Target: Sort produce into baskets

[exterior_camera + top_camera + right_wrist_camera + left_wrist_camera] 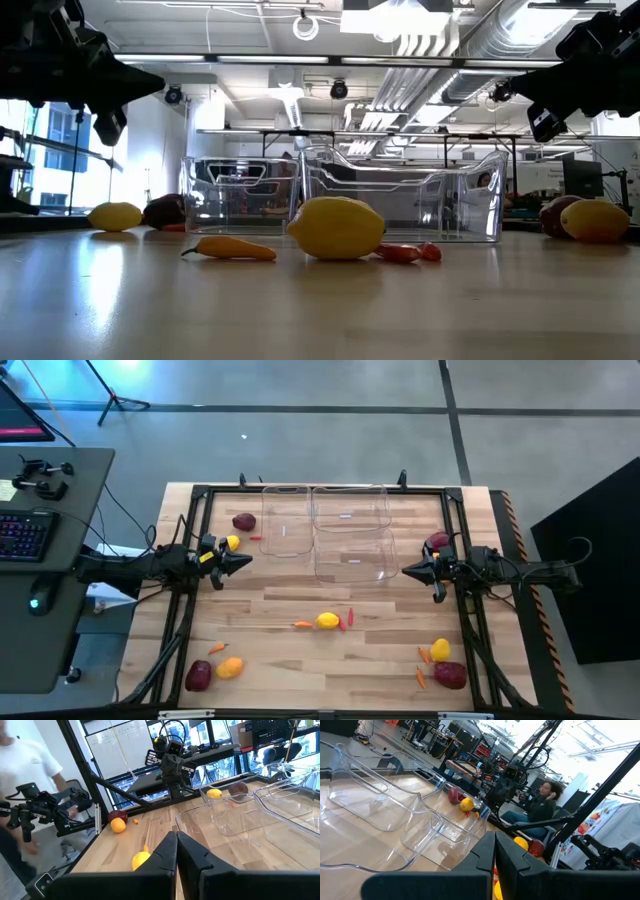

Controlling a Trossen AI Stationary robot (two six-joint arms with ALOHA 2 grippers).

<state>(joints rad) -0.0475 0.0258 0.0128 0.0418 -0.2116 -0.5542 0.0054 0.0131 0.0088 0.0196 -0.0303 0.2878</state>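
Note:
Three clear bins (pixel 285 520), (pixel 352 507), (pixel 352 552) stand at the table's far middle. My left gripper (pixel 245 561) is shut and empty, raised left of them; its closed fingers show in the left wrist view (pixel 495 854). My right gripper (pixel 405 571) is shut and empty, raised right of them, and also shows in the right wrist view (pixel 176 851). A yellow fruit (pixel 327 621) lies mid-table between an orange pepper (pixel 302 625) and a red pepper (pixel 350 617). A yellow fruit (pixel 232 543) and a dark red round (pixel 243 521) lie by the left arm.
Near left lie a dark red round (pixel 198 675), an orange fruit (pixel 229 667) and an orange pepper (pixel 217 648). Near right lie a yellow fruit (pixel 439 650), a dark red round (pixel 450 674) and small orange peppers (pixel 424 655). Another dark red round (pixel 437 541) sits by the right arm.

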